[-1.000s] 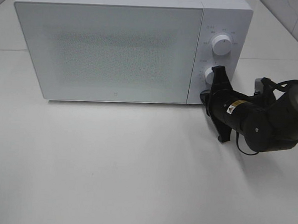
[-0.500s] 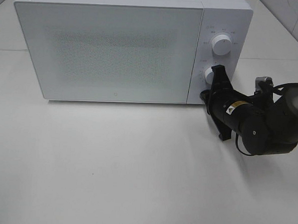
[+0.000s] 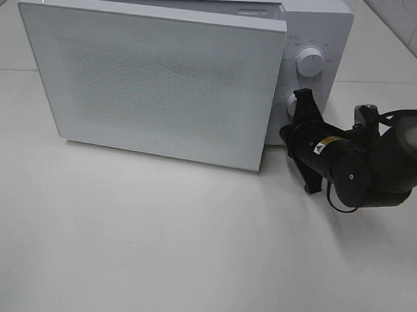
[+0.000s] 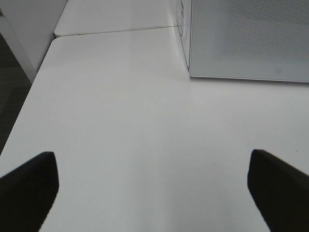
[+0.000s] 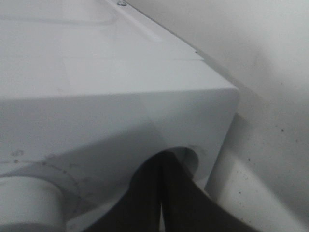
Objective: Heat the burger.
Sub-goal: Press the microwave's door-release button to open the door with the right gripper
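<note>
The burger is out of view. The white microwave [image 3: 317,22] stands at the back of the table, its door [image 3: 156,83] ajar and swung a little out toward the front on its left hinge. My right gripper [image 3: 300,98] is shut with nothing in it, and its tips touch the control panel beside the lower knob [image 3: 292,104]. In the right wrist view the closed fingertips [image 5: 163,162] sit at a round recess on the panel, next to a knob [image 5: 24,205]. My left gripper [image 4: 154,188] hovers open over bare table, short of the microwave door [image 4: 251,38].
The upper knob [image 3: 309,61] is uncovered. White tabletop [image 3: 155,244] spreads in front of the microwave. The table's left edge [image 4: 29,87] drops to a dark floor. A seam between table panels [image 4: 116,30] runs behind.
The microwave door, shut in both earlier frames, has sprung ajar with its right edge out toward the front. The right arm has shifted only slightly at the panel.
</note>
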`<state>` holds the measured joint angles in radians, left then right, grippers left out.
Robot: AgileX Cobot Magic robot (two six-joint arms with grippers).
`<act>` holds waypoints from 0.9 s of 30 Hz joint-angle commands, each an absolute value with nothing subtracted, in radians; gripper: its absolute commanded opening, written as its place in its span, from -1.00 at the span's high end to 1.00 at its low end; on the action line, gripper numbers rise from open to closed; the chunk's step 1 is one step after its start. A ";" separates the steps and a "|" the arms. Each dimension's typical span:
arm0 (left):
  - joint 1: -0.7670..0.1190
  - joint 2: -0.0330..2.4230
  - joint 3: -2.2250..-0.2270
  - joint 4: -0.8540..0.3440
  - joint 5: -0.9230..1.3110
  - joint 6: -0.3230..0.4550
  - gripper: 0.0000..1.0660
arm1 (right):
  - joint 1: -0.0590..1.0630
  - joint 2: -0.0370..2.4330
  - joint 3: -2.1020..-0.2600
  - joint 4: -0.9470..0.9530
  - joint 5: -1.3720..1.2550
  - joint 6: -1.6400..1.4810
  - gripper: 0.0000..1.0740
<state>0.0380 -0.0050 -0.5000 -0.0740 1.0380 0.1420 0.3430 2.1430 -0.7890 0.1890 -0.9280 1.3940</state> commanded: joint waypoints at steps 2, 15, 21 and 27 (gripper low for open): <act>0.041 -0.022 -0.498 -0.074 1.035 0.140 -0.89 | 0.326 2.117 -0.872 0.196 -1.136 1.383 1.00; 0.041 -0.022 -0.498 -0.074 1.035 0.140 -0.89 | 0.352 2.070 -0.822 0.182 -1.043 1.398 1.00; 0.041 -0.022 -0.498 -0.074 1.035 0.140 -0.89 | 0.394 2.070 -0.789 0.209 -1.012 1.409 1.00; 0.041 -0.022 -0.498 -0.074 1.035 0.140 -0.89 | 0.411 2.070 -0.748 0.221 -1.015 1.412 1.00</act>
<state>0.0380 -0.0050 -0.5000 -0.0740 1.0380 0.1420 0.3970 2.0990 -0.7390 0.2660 -0.9310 1.4050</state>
